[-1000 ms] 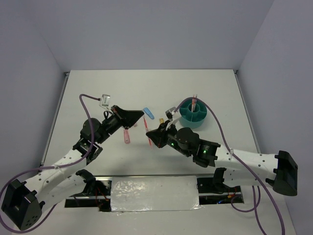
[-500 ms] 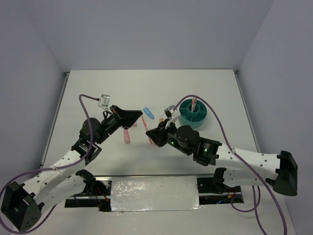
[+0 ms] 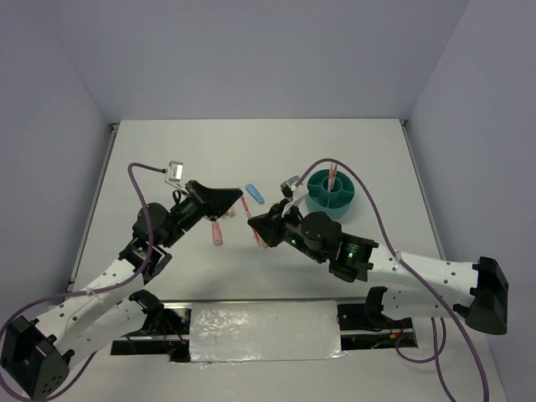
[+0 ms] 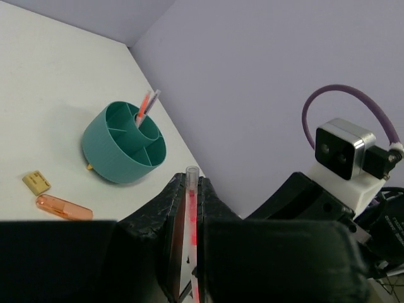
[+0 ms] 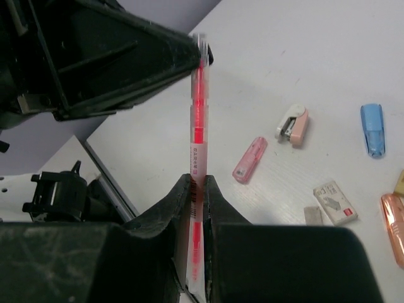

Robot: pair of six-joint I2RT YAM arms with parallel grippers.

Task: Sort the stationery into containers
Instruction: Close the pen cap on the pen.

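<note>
An orange-red pen hangs in the air over the middle of the table, and both grippers are shut on it. My left gripper pinches its far end; my right gripper clamps its lower part. The two sets of fingertips are a clear stretch apart along the pen. The round teal organiser cup stands to the right, behind the right wrist, with a pen upright in one compartment. A blue oblong piece and a pink one lie on the table under the arms.
On the table below lie a small pink-white stapler, a white block, a grey block, an orange oblong and a tan block near the cup. A purple cable loops past the cup.
Both arms have drifted a little left and up together with the pen held between them. Neither gripper has changed its grip.
</note>
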